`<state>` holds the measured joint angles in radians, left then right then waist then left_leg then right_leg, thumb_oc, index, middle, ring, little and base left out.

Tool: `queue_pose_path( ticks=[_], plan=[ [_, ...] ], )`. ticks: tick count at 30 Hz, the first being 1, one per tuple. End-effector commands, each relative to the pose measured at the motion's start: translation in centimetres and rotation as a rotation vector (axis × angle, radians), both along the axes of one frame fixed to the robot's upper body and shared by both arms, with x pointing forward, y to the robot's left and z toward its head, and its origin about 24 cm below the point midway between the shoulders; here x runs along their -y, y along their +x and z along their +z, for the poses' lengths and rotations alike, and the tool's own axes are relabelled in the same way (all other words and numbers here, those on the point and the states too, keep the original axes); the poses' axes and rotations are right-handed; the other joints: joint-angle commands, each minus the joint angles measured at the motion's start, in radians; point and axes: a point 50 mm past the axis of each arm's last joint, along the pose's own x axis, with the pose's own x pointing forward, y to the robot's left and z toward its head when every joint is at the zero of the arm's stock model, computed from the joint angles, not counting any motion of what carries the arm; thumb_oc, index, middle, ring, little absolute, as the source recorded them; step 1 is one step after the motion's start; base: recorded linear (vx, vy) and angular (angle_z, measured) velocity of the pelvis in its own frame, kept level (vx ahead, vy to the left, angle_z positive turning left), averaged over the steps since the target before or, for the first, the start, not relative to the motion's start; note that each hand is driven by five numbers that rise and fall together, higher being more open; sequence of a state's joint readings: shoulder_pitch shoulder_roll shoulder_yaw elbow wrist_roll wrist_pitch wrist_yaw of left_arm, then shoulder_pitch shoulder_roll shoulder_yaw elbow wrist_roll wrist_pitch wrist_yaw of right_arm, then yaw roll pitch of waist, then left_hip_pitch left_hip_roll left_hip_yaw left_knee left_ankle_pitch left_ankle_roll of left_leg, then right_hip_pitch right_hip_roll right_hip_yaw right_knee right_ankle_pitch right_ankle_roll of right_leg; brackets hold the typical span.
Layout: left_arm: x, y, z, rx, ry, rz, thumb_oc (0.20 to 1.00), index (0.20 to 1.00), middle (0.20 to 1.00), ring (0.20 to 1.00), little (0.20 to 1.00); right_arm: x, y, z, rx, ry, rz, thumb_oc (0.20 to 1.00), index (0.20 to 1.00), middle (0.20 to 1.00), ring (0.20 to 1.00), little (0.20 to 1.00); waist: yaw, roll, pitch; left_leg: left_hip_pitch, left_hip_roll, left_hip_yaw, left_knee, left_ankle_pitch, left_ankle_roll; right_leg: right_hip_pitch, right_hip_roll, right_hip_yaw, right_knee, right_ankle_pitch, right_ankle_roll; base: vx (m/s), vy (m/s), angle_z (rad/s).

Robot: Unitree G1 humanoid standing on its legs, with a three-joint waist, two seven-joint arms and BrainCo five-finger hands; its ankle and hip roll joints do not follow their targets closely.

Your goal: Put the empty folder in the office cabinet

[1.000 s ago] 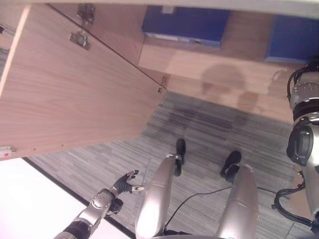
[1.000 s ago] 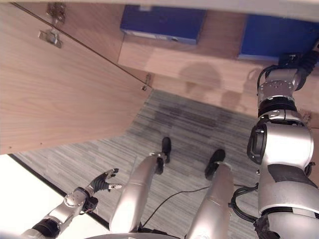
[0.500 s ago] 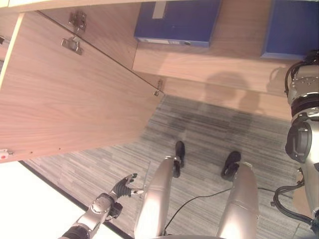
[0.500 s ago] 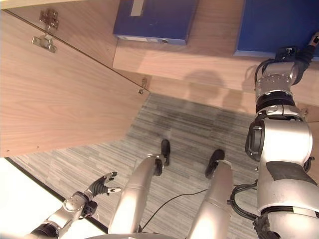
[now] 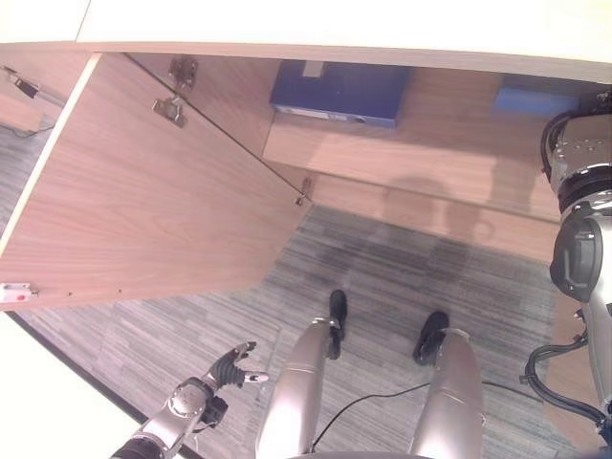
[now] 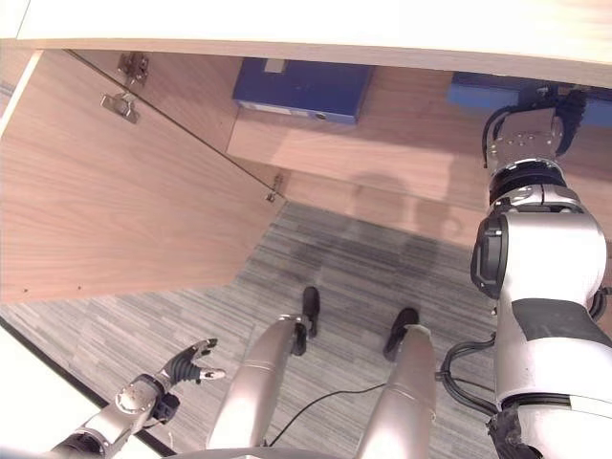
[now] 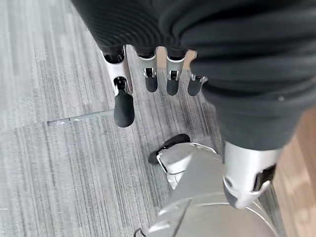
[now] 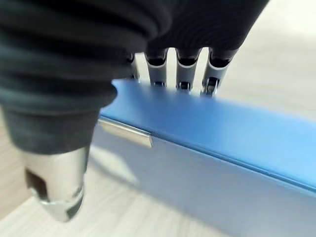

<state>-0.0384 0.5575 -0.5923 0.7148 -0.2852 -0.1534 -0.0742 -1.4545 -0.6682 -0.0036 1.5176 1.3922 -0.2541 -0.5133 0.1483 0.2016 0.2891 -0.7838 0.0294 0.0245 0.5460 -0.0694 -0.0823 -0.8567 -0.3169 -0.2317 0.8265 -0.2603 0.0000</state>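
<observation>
Folders: two blue, one (image 6: pixel 298 88) at shelf (image 6: pixel 402 134) left part, one (image 8: pixel 237 133) at right.
Right hand (image 8: pixel 180 69): fingertips behind folder, state unclear.
Left hand (image 7: pixel 148 74): relaxed, empty.
Cabinet door (image 5: pixel 143 210): open.

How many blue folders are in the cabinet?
2: one blue folder lies at the shelf's left end, another blue folder sits at the shelf's right end under the right hand. More may be hidden.

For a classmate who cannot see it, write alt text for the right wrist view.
The robot's right hand reaches over the top edge of a blue folder, its fingertips hidden behind the folder. The folder stands on a light wooden cabinet shelf.
</observation>
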Motion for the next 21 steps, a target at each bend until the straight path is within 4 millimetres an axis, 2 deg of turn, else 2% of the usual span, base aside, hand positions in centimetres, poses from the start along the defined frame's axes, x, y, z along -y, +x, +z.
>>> queue_pose_path(
  ticks=[1, 10, 16, 21],
  plan=[
    [-2.1, 0.3, 0.3, 0.002, 0.099, 0.019, 1.0, 1.0, 1.0, 1.0, 1.0, 1.6, -1.2, 3.9, 0.065, -0.076, -0.045, 1.0, 1.0, 1.0, 1.0, 1.0, 0.016, 0.012, 0.031, 0.065, 0.009, -0.021, -0.019, -0.114, -0.014, 0.122, 0.069, 0.045, -0.043, -0.128, 0.092, -0.04, -0.02, 0.0],
    [-1.8, 0.6, 0.2, 0.014, 0.093, 0.042, 1.0, 1.0, 1.0, 1.0, 1.0, 0.9, -0.6, 1.8, -0.045, -0.078, -0.018, 1.0, 1.0, 1.0, 1.0, 1.0, 0.019, -0.004, 0.035, 0.065, 0.012, -0.023, -0.034, -0.102, -0.013, 0.134, 0.075, 0.038, -0.066, -0.114, 0.093, 0.0, 0.0, 0.0],
    [-1.1, 0.6, -0.1, 0.015, 0.069, 0.062, 1.0, 1.0, 1.0, 1.0, 1.0, 0.4, -0.3, -1.2, -0.132, -0.059, 0.007, 1.0, 1.0, 1.0, 1.0, 1.0, 0.024, -0.004, 0.044, 0.064, 0.013, -0.029, -0.033, -0.1, -0.011, 0.139, 0.076, 0.033, -0.069, -0.114, 0.092, 0.0, 0.0, 0.0],
    [-1.0, 0.6, -0.2, 0.016, 0.065, 0.073, 1.0, 1.0, 1.0, 1.0, 1.0, 0.0, -0.1, -2.6, -0.16, -0.042, 0.023, 1.0, 1.0, 1.0, 1.0, 1.0, 0.026, -0.002, 0.049, 0.061, 0.013, -0.029, -0.033, -0.099, -0.01, 0.141, 0.075, 0.03, -0.069, -0.112, 0.093, 0.0, -0.001, -0.01]
  ],
)
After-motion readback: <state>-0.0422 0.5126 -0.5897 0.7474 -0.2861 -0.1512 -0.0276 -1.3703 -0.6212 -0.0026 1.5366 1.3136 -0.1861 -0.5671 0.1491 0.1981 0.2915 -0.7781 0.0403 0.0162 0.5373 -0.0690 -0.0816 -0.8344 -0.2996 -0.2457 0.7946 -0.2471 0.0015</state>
